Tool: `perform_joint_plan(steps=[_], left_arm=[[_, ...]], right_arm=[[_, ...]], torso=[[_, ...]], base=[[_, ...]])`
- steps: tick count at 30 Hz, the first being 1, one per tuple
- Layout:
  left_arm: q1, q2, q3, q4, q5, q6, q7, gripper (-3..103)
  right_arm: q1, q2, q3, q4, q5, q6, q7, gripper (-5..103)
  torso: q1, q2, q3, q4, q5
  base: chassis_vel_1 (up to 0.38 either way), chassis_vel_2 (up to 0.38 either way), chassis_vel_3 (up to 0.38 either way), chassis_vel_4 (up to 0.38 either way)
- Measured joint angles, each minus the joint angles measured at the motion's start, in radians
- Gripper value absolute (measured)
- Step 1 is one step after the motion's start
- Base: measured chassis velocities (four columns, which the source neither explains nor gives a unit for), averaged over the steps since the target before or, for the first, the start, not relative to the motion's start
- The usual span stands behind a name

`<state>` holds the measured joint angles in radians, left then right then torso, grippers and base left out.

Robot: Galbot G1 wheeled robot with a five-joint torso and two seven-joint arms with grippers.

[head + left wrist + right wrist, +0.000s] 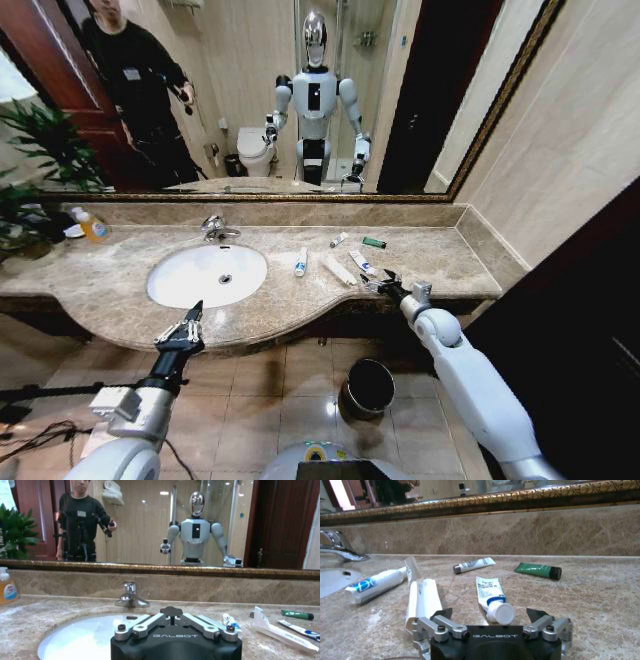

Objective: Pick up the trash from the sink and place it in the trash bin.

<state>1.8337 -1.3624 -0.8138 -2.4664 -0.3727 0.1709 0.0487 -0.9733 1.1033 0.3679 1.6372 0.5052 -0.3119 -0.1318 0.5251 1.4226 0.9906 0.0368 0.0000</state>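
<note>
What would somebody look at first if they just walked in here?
Probably the big mirror behind the counter, with the white robot's reflection standing in it. Next, the little tubes scattered on the brown marble countertop to the right of the white sink, where the right pincer sits open, close in front of a white tube with a blue mark. The dark trash bin stands on the floor below.
</note>
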Motion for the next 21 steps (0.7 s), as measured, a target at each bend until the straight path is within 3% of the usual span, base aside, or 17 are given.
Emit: perform_joint_plan(steps=[9,21], left_arm=[[0.000,0.000,0.000,0.000,0.000,0.000,0.000,0],[0.000,0.000,0.000,0.000,0.000,0.000,0.000,0]], right_arm=[[0.009,0.006,-0.012,-0.011,-0.011,0.004,0.014,65],[0.023,0.015,-0.017,-0.036,-0.020,0.025,0.012,65]], torso=[[0.000,0.000,0.000,0.0000,0.0000],[0.000,0.000,0.000,0.0000,0.0000]], base=[[0.000,0.000,0.000,0.000],[0.000,0.000,0.000,0.000]])
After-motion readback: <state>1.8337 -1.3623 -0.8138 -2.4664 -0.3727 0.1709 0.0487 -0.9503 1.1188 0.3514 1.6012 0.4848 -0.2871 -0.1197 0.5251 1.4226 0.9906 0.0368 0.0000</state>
